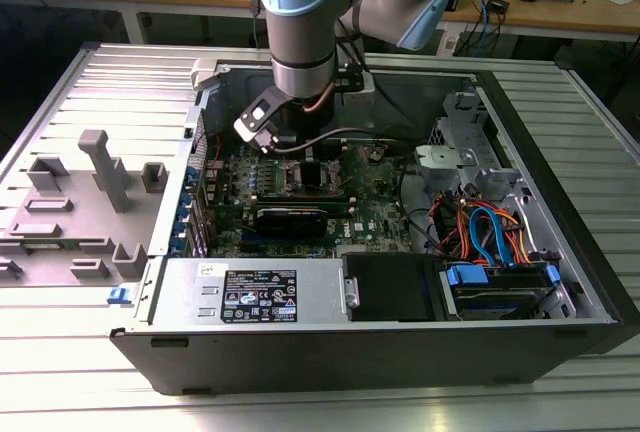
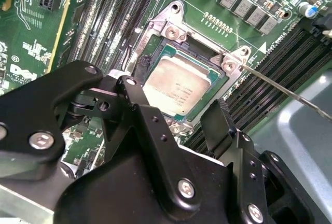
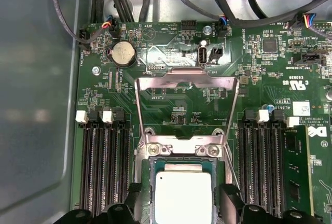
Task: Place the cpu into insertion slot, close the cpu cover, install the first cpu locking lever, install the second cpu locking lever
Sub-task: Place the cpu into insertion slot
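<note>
arm (image 1: 300,22): reaching straight down into the open pc case (image 1: 400,352)
tool (image 1: 305,157): hanging low over the green motherboard (image 1: 380,212)
grey fixture (image 1: 100,172): sitting on the counter (image 1: 60,372), exterior view's left of the case

Coin cell (image 3: 123,53), probably; black memory slots (image 3: 104,167)

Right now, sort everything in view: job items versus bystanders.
Job: small square silver-topped cpu in grey-rimmed insertion slot; silver frame cpu cover, open; thin wire locking lever; black gripper.
Lying about: round silver coin battery; long black memory slots; blue and orange cables.
</note>
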